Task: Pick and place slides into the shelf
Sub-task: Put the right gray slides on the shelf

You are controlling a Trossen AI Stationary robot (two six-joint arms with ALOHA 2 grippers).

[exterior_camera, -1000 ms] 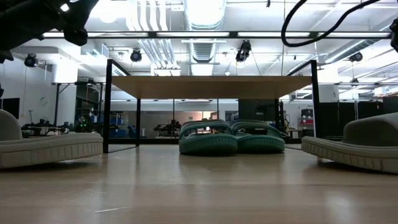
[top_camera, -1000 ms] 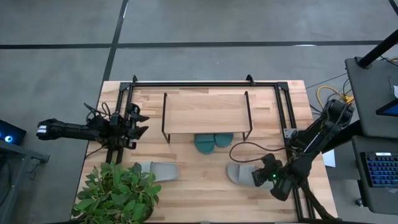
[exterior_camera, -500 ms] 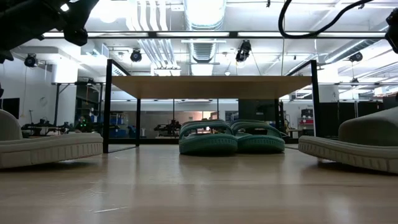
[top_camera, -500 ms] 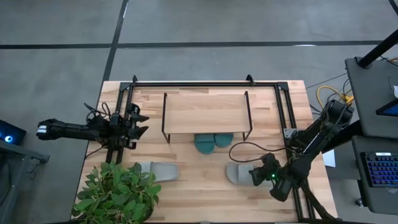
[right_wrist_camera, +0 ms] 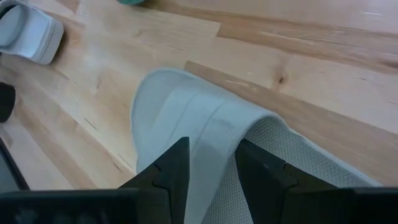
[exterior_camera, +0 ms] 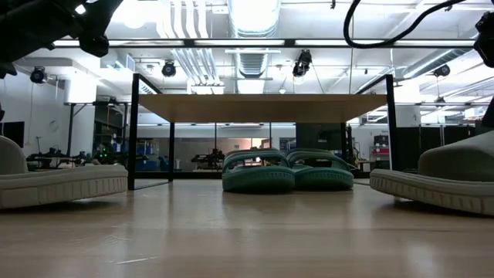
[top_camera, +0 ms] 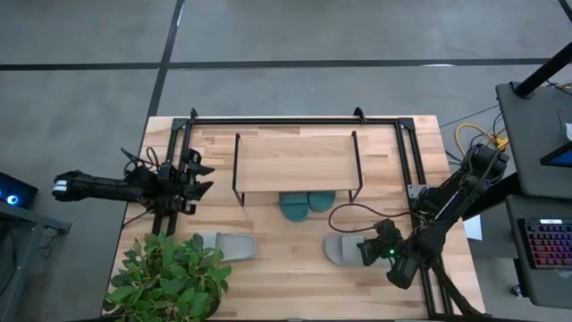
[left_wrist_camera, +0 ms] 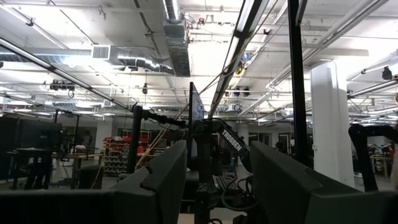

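Fingers [right_wrist_camera: 171, 163] of the right gripper [top_camera: 368, 251] straddle the strap of a pale grey slide [top_camera: 340, 249], apparently pinching it, on the table's [top_camera: 295, 277] front right. Teal slides [top_camera: 304, 204] sit under the shelf [top_camera: 295, 162]. Another grey slide [top_camera: 228, 244] lies front left. Left gripper [top_camera: 198, 175] waits, parted.

Robotics lab in an industrial hall | exposed silver ceiling ducts [left_wrist_camera: 176, 37] and strip lights overhead | grey concrete floor [top_camera: 295, 31] | black computer keyboard [top_camera: 547, 245] on a desk at right
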